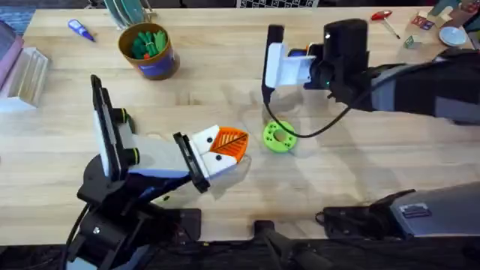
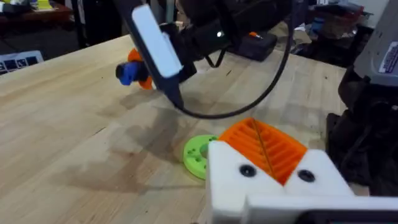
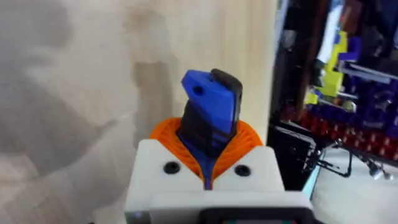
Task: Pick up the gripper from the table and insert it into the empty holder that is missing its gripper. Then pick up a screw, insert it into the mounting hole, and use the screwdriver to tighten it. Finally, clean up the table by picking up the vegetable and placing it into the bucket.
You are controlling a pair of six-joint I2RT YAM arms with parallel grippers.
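blue screwdriver [image 3: 210, 109] in right end effector [image 3: 208, 168]

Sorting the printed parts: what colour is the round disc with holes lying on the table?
Lime green; the disc shows best in the overhead view.

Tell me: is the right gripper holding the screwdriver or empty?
Holding: the right gripper has its orange pads closed around the blue screwdriver.
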